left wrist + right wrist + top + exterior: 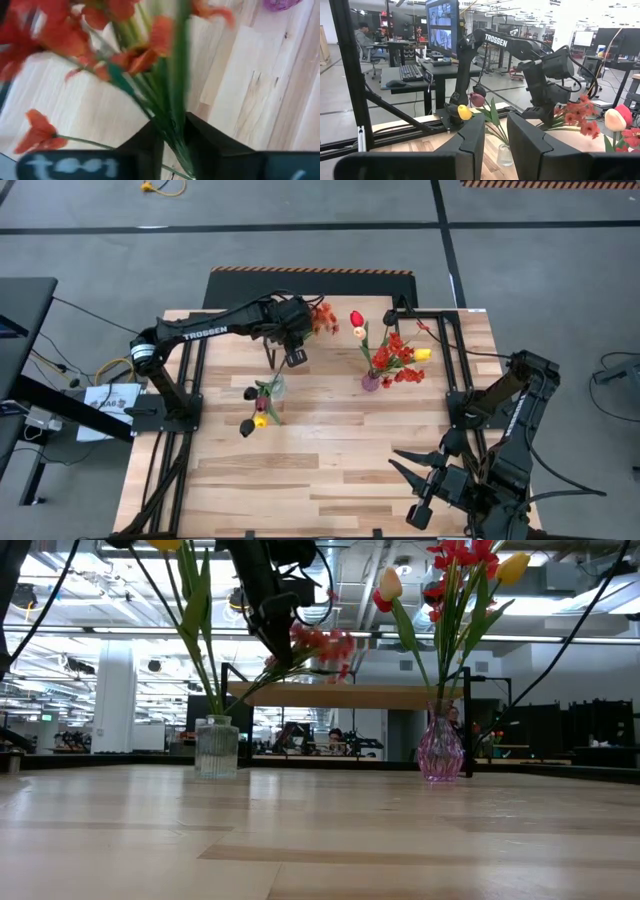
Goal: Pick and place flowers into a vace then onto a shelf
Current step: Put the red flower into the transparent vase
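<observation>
My left gripper (296, 348) hangs above the table's far middle, shut on a spray of small red-orange blossoms (323, 318). Near it stands a clear glass vase (277, 387) holding dark maroon and yellow tulips (258, 418) that lean toward the near left. A pink vase (370, 381) to the right holds red, yellow and cream tulips (398, 355). The shelf (380, 696) shows in the low view behind both vases. My right gripper (412, 468) waits open at the table's near right corner. My left gripper pinches the spray's bundled green stems (171, 131) between its two fingers (146, 146), just below the blossoms, coming from above and pointing down. The spray is lifted clear of the table and tilted, with its blossoms (322, 642) out to one side and its stem end (263, 678) slanting down.
Black metal frames run along the table's left (190, 395) and right (462, 370) sides by the arm bases. Bare wooden tabletop (330, 460) lies in front of the two vases. Beyond the table are desks, monitors and a seated person (364, 37).
</observation>
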### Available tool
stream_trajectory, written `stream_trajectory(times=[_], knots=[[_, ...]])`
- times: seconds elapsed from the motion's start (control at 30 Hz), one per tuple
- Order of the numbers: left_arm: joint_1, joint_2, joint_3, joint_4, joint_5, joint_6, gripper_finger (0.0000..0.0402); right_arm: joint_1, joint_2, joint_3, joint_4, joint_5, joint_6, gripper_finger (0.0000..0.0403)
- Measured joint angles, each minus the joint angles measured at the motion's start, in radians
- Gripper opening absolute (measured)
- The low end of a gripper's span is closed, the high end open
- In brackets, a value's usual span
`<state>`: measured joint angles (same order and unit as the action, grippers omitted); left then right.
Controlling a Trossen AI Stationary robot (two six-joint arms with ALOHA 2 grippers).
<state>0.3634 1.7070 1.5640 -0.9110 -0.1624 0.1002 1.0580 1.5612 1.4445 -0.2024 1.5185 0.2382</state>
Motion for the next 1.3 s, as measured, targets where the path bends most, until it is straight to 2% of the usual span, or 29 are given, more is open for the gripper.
stream_trajectory(times=[0.23,0.5,0.93,1.1,1.3], knots=[[0.000,-0.035,0.012,-0.004,0.013,-0.010,0.0007,0.000,0.000,0.000,0.001,0.002,0.000,0.0077],[0.000,-0.059,0.011,-0.013,0.019,-0.013,0.0016,-0.001,0.000,0.000,0.002,0.002,0.000,0.0077],[0.000,-0.061,0.011,-0.026,0.027,-0.013,0.0007,-0.013,0.000,0.000,0.007,-0.001,0.000,0.0077],[0.000,-0.061,0.011,-0.026,0.072,-0.013,0.0004,-0.013,0.000,0.000,0.007,-0.002,0.000,0.0077],[0.000,-0.072,0.005,-0.023,0.072,-0.013,0.0005,-0.013,0.000,0.000,0.008,-0.002,0.000,0.0077]])
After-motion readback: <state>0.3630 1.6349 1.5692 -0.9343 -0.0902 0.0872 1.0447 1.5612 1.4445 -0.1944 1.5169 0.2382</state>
